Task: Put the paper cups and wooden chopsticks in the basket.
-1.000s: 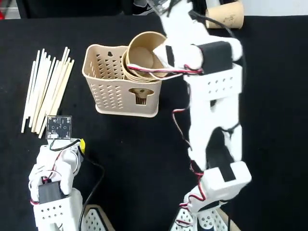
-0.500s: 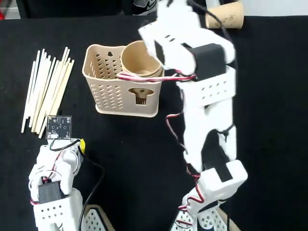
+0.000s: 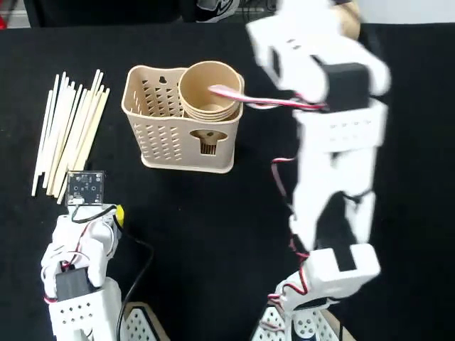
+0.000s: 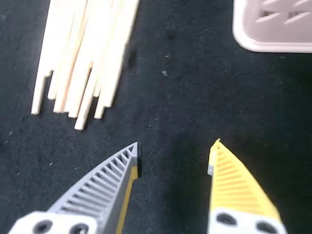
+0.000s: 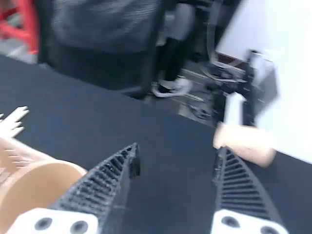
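A stack of paper cups (image 3: 208, 89) stands upright in the right end of the beige basket (image 3: 167, 135). Another paper cup (image 5: 243, 144) lies on its side at the table's far right edge, just beyond my right gripper (image 5: 176, 156), which hangs open and empty above the table. The cup stack (image 5: 34, 187) shows beside one of its fingers. The wooden chopsticks (image 3: 67, 131) lie in a loose bundle left of the basket. My left gripper (image 4: 174, 151) is open and empty just short of the chopsticks' (image 4: 83, 53) near ends, with the basket's corner (image 4: 273, 29) off to one side.
The right arm (image 3: 334, 121) stands tall right of the basket and hides part of the lying cup in the high view. The left arm (image 3: 78, 241) sits at the front left. Black cloth covers the table; a chair and clutter lie beyond the far edge.
The right gripper has let go of the cup, which now sits nested in the stack in the basket. The right arm has swung right, away from the basket. The left arm has kept still.
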